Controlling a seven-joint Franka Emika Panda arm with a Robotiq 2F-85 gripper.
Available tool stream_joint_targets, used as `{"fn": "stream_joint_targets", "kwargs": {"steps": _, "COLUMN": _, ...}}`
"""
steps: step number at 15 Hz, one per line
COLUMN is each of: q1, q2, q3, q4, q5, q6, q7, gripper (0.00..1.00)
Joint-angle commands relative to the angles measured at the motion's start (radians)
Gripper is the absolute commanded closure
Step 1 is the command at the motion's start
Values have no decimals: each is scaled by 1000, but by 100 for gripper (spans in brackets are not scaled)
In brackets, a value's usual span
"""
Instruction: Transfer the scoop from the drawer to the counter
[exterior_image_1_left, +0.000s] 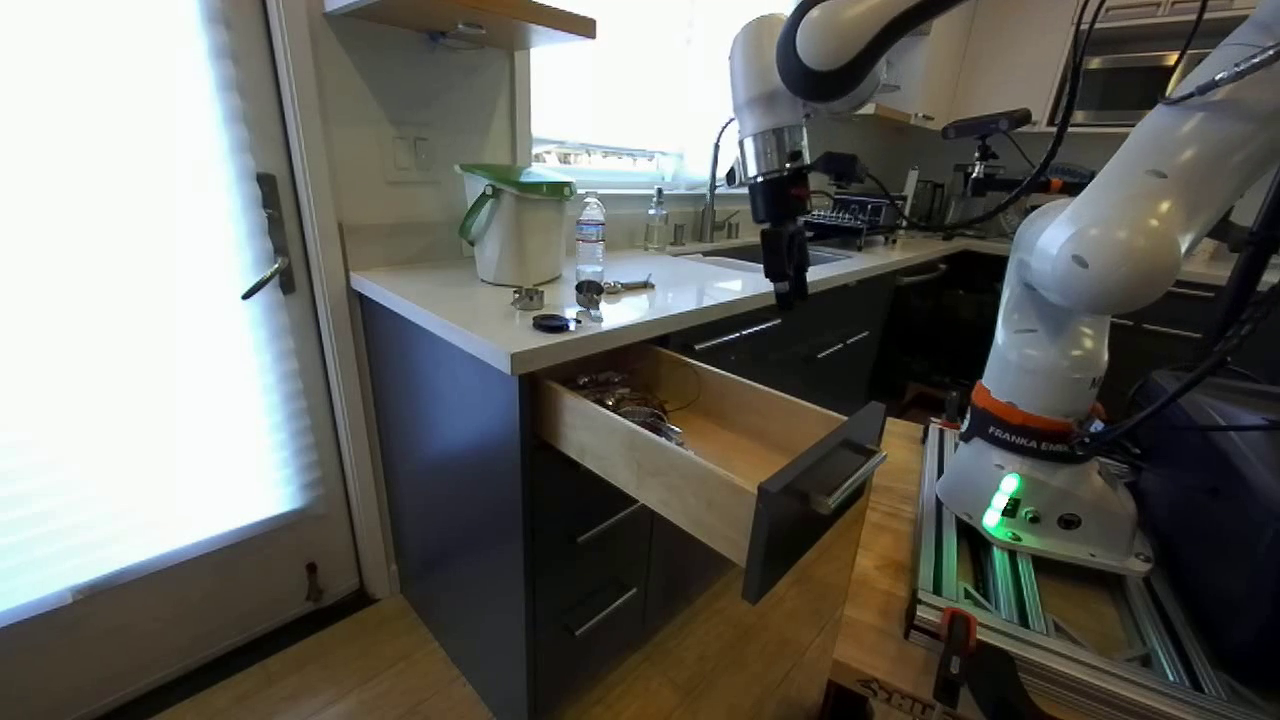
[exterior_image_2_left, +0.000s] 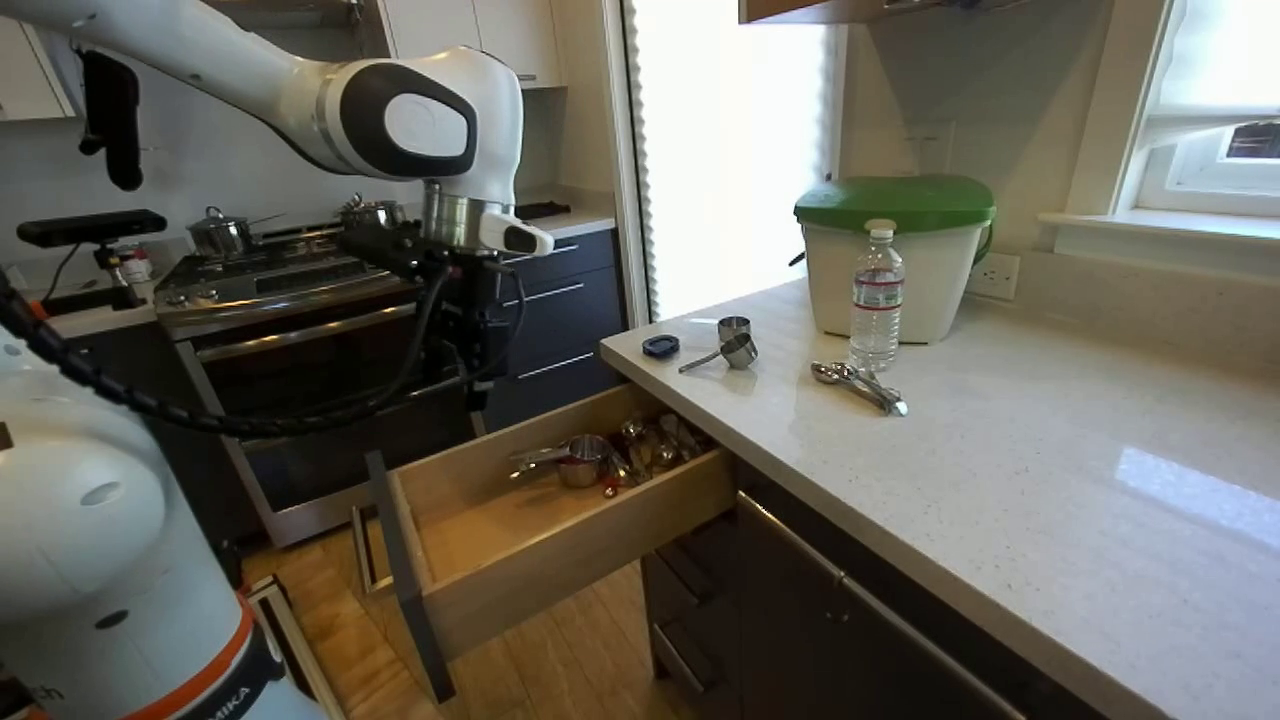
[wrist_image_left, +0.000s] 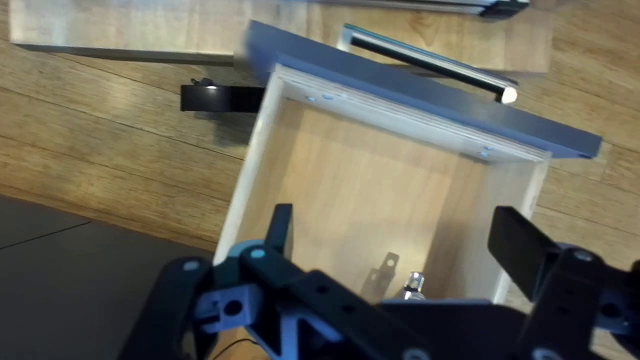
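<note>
The drawer (exterior_image_1_left: 815, 500) is pulled open below the counter (exterior_image_1_left: 450, 290); both show in both exterior views, the drawer wall (exterior_image_2_left: 580, 570) and counter top (exterior_image_2_left: 1000, 470) included. A steel cup-shaped scoop (exterior_image_2_left: 583, 465) lies in the drawer beside a pile of metal utensils, handle toward the drawer front. In the wrist view only a shiny metal handle end (wrist_image_left: 414, 286) shows; the gripper hides the rest. My gripper (wrist_image_left: 394, 212) is open and empty, fingers wide apart above the drawer. It hangs well above the drawer in both exterior views (exterior_image_1_left: 790, 300) (exterior_image_2_left: 478, 395).
On the counter are steel measuring cups (exterior_image_2_left: 738, 350), a dark round item (exterior_image_2_left: 660, 346), a metal utensil (exterior_image_2_left: 860, 387), a water bottle (exterior_image_2_left: 877, 310) and a green-lidded bucket (exterior_image_2_left: 900, 270). A wooden shelf (exterior_image_1_left: 480, 22) hangs above. The drawer handle (exterior_image_1_left: 848, 483) sticks out.
</note>
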Motion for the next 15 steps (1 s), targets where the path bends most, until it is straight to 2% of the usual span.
{"fn": "stream_joint_targets", "kwargs": {"steps": 1, "q1": 27, "q2": 32, "q3": 9, "q4": -8, "q5": 157, "q6": 127, "q7": 81, "gripper": 0}}
{"fn": "stream_joint_targets", "kwargs": {"steps": 3, "q1": 36, "q2": 43, "q3": 39, "q4": -26, "q5": 160, "q6": 297, "q7": 73, "gripper": 0}}
{"fn": "stream_joint_targets", "kwargs": {"steps": 4, "q1": 34, "q2": 71, "q3": 59, "q4": -23, "q5": 118, "q6": 364, "q7": 70, "gripper": 0}}
{"fn": "stream_joint_targets", "kwargs": {"steps": 5, "q1": 33, "q2": 42, "q3": 27, "q4": -6, "q5": 129, "q6": 266, "q7": 54, "gripper": 0}}
{"fn": "stream_joint_targets", "kwargs": {"steps": 7, "q1": 38, "q2": 63, "q3": 44, "q4": -11, "q5": 125, "q6": 335, "q7": 56, "gripper": 0}}
{"fn": "stream_joint_targets", "kwargs": {"steps": 12, "q1": 38, "q2": 72, "q3": 48, "q4": -11, "q5": 124, "q6": 346, "q7": 56, "gripper": 0}}
{"fn": "stream_joint_targets", "kwargs": {"steps": 15, "q1": 22, "q2": 177, "q3": 68, "q4": 25, "q5": 162, "q6": 416, "q7": 185, "gripper": 0}}
